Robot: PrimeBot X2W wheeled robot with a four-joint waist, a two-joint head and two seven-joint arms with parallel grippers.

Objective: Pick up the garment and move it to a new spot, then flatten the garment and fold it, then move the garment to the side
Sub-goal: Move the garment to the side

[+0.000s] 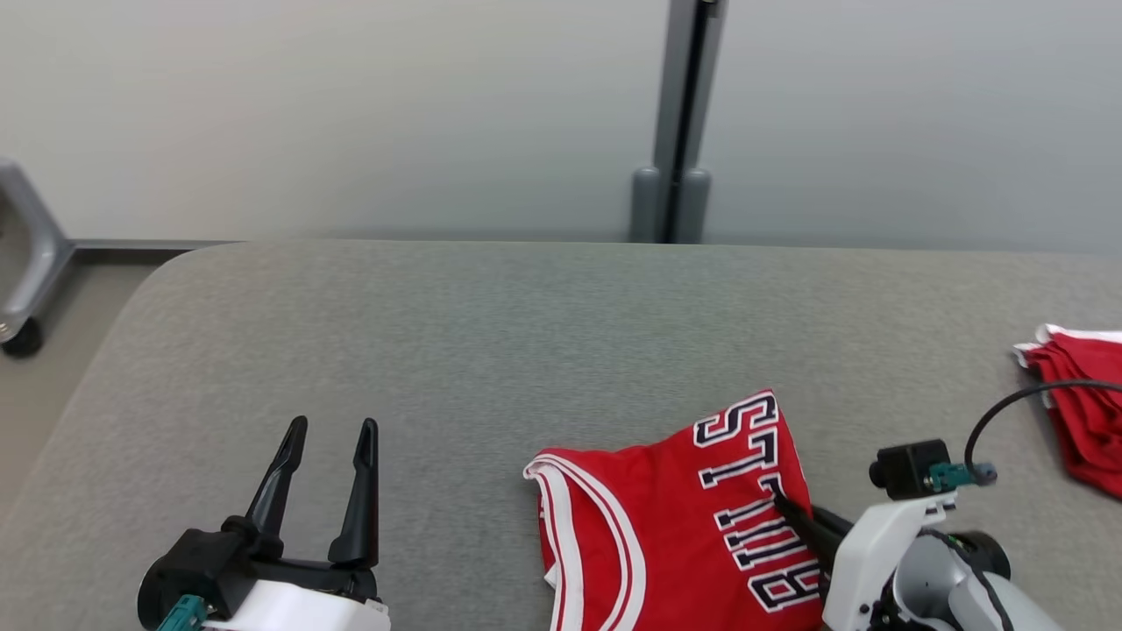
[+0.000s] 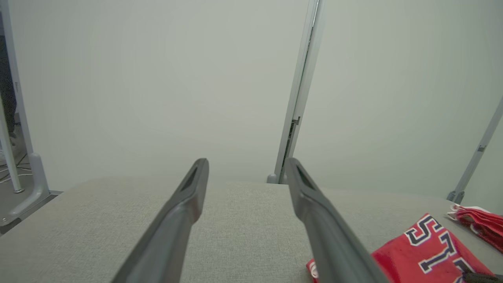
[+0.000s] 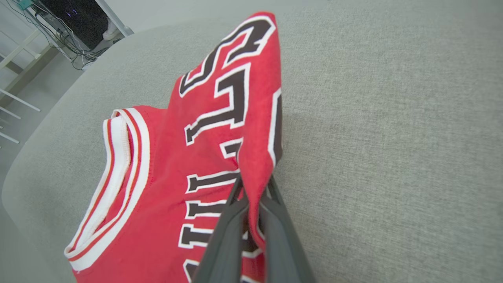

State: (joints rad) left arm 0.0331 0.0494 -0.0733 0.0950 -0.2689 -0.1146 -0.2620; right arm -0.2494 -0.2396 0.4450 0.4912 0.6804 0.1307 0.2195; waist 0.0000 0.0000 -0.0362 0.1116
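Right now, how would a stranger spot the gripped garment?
On the grey fabric table, search the near edge, right of centre. The red sleeveless jersey pinched by the right gripper bears black letters, unlike the red cloth pile farther right, which shows none.

The tabletop (image 1: 491,333) is covered in grey cloth that looks rough and woven, and it is not shiny. The shirt (image 1: 666,517) is soft red cloth, a bit fuzzy up close, with flat black and white letters. Its neck band (image 3: 137,149) is ribbed white and red cloth. The other red clothes (image 1: 1087,429) look like the same soft cloth. The left gripper (image 1: 333,425) has jaws of dark plastic, smooth and dull. The right gripper (image 3: 254,188) has the same dark, smooth plastic. The white arm cover (image 1: 868,543) is smooth, slightly shiny plastic. The wall (image 1: 351,114) is smooth and dull. The grey post (image 1: 675,105) looks like smooth painted metal.
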